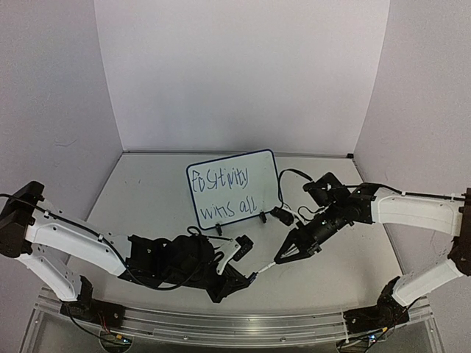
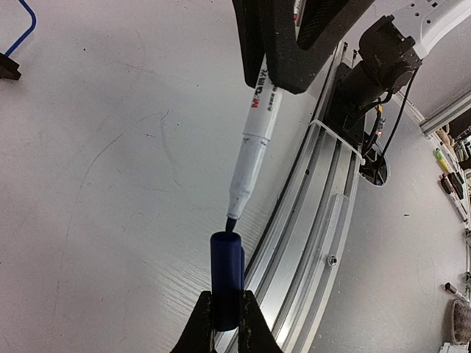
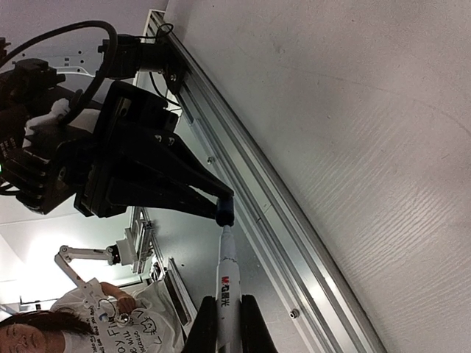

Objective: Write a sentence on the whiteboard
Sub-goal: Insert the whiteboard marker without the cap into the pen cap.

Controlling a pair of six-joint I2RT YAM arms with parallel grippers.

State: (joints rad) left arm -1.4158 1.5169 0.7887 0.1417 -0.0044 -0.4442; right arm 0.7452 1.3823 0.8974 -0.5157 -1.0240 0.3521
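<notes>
- Blue cap [image 2: 227, 283] clenched in your left gripper [image 2: 227, 307], lower centre
- Your right gripper [image 3: 228, 315] grasps the marker [image 3: 227, 283], tip at the cap's mouth
- Your whiteboard [image 1: 263, 184] stands mid-frame

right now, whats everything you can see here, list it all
table: one, white, under everything
rail: one, silver, table's near edge
whiteboard: one, white, dark-blue frame, standing mid-table
sentence: one, dark blue-black, two lines on the whiteboard
clip feet: two, black, whiteboard's lower edge
cap: one, dark blue, near the rail
marker: one, white, tip at the cap's mouth
person: one, white printed shirt, beyond the table
left fingers: two, black, shut on the cap
right fingers: two, black, shut on the marker
</notes>
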